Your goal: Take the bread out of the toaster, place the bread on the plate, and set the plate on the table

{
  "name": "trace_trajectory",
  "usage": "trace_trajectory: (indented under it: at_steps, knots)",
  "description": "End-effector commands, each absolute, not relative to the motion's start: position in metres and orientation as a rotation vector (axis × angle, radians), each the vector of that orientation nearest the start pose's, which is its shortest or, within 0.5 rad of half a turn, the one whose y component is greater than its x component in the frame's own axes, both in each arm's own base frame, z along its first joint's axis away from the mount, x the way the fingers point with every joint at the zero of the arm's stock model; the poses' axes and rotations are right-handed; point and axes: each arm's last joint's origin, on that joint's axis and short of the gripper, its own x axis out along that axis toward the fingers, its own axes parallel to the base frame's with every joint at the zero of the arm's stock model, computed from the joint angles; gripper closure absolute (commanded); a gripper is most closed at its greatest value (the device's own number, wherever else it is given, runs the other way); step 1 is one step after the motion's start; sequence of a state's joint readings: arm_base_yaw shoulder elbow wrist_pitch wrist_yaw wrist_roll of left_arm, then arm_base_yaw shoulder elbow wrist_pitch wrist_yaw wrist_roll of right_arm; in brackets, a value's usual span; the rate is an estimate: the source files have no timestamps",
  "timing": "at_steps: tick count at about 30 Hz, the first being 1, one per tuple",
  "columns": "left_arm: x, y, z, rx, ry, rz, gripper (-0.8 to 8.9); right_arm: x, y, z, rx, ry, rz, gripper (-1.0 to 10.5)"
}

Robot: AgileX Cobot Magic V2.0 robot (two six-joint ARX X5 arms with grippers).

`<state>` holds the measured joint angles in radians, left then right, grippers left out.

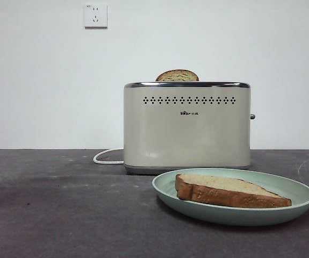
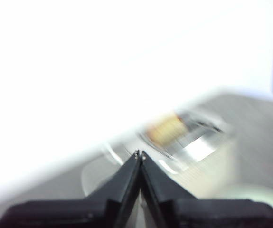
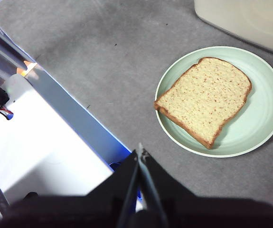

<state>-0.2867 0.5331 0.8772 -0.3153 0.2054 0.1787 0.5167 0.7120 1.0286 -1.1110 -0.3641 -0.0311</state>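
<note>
The bread [image 1: 229, 191] lies flat on the pale green plate [image 1: 299, 193], which rests on the dark table [image 1: 63, 209] in front of the cream toaster [image 1: 186, 126]. A second slice [image 1: 177, 76] shows only its domed top in the toaster slot. In the right wrist view the bread [image 3: 205, 97] lies on the plate [image 3: 264, 118]; my right gripper [image 3: 139, 151] is shut and empty, above the table and apart from the plate. My left gripper [image 2: 140, 154] is shut and empty; its blurred view shows the toaster [image 2: 193, 142] from above. No gripper shows in the front view.
A white cord [image 1: 106, 157] runs from the toaster's left side along the table. A white wall with sockets [image 1: 95, 16] stands behind. The right wrist view shows a white and blue robot base edge [image 3: 55, 128] beside the table.
</note>
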Motion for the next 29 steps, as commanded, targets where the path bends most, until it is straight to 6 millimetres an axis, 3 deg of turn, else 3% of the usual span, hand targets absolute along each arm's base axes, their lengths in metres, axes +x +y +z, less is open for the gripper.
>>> trace_trajectory:
  at_steps: [1,6,12,21,29]
  knots:
    - [0.105,-0.027,0.324,0.208,-0.139,-0.397,8.17,0.082,0.059,0.342,-0.094,0.799,0.847,9.4]
    - [0.108,-0.018,0.248,0.191,-0.085,-0.313,8.17,0.082,0.059,0.342,-0.094,0.799,0.847,9.4]
    - [0.104,-0.012,0.193,0.144,-0.007,-0.271,8.17,0.082,0.059,0.342,-0.095,0.799,0.845,9.4]
    - [0.102,-0.007,0.159,0.082,0.094,-0.184,8.17,0.082,0.059,0.342,-0.095,0.799,0.845,9.4]
    - [0.096,-0.006,0.149,0.064,0.170,-0.158,8.17,0.082,0.059,0.342,-0.095,0.799,0.845,9.4]
